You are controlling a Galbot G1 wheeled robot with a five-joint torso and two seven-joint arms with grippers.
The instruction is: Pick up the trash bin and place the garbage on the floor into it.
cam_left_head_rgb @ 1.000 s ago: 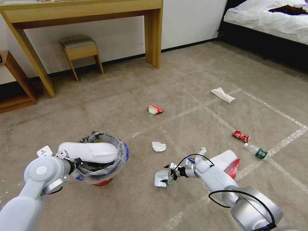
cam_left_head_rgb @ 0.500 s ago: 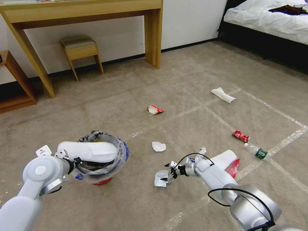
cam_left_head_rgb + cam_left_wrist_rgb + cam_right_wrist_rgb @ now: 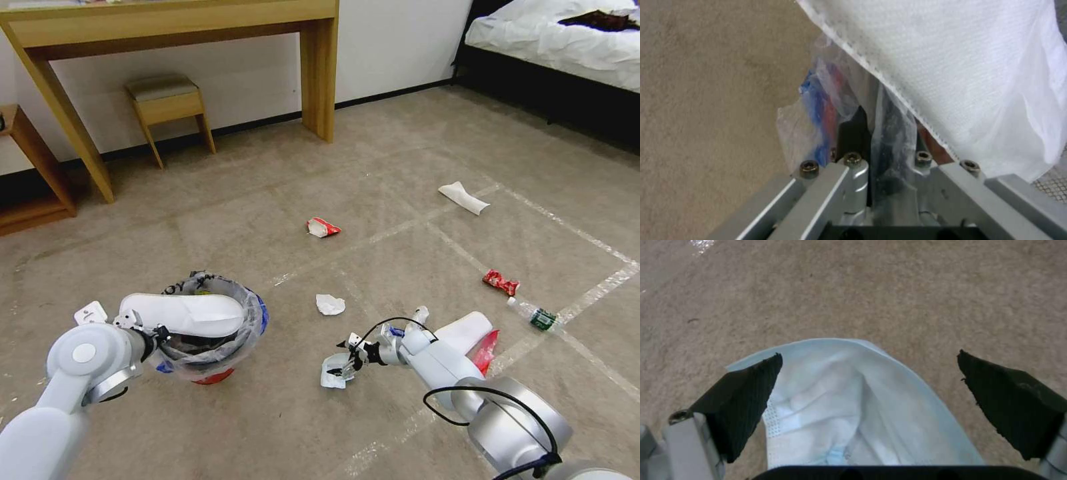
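1. I hold the trash bin (image 3: 212,333) by its near-left rim with the left gripper (image 3: 159,335). In the left wrist view its jaws are clamped on the rim and the clear liner bag. The bin sits at near left, just above or on the floor (image 3: 280,413); I cannot tell which
2. One white slipper (image 3: 183,315) lies across the bin mouth, part in and part over the rim. I judge this item as only partly deposited
3. The right gripper (image 3: 348,363) is low at near centre, with jaws apart around a crumpled light-blue and white face mask. In the right wrist view the mask (image 3: 853,406) lies between the two black pads (image 3: 749,400), not yet pinched
4. Garbage remaining on the floor:
   - a small paper wad (image 3: 330,304), just beyond the right gripper
   - a red-and-white wrapper (image 3: 323,227), farther off at centre
   - a white slipper piece (image 3: 463,197) at far right
   - a red wrapper (image 3: 500,282) and a clear bottle (image 3: 535,315) at right
   - a white slipper (image 3: 470,328) and a red wrapper (image 3: 487,349) beside the right arm
5. Assessment: bin pickup done; collection at an early stage, most items outstanding
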